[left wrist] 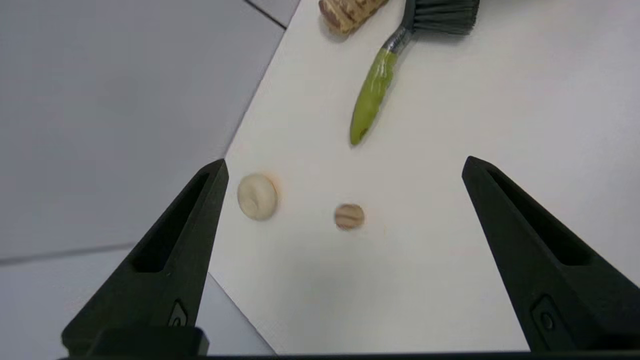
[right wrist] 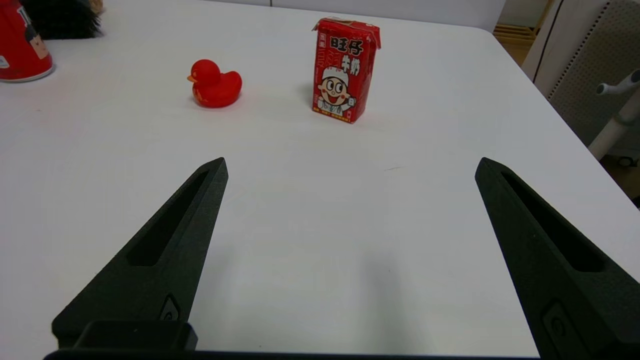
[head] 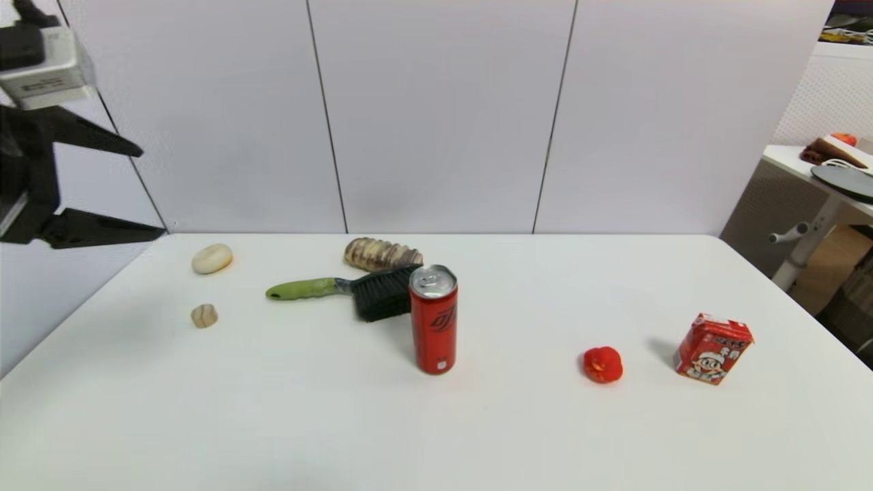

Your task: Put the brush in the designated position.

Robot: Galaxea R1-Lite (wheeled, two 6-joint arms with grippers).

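From the head camera, the brush (head: 354,292) is lying flat on the white table (head: 477,423), its long axis running across the robot's front: the lime-green handle is pointing away from the red can (head: 434,319) toward the robot's left, and the black bristles are sitting just behind the can, close against it. The left gripper (head: 146,194) is hanging high beyond the table's left edge, fingers spread wide and holding nothing. It looks the nearer arm, with the handle end facing it.

From the left wrist camera, the left gripper (left wrist: 345,167) is gaping over two pale round pieces (left wrist: 257,196), and the brush (left wrist: 395,65) is lying farther off, handle tip toward it.

From the right wrist camera, the right gripper (right wrist: 350,167) is hovering empty and open, on the far side of the can (right wrist: 20,45) from the handle.
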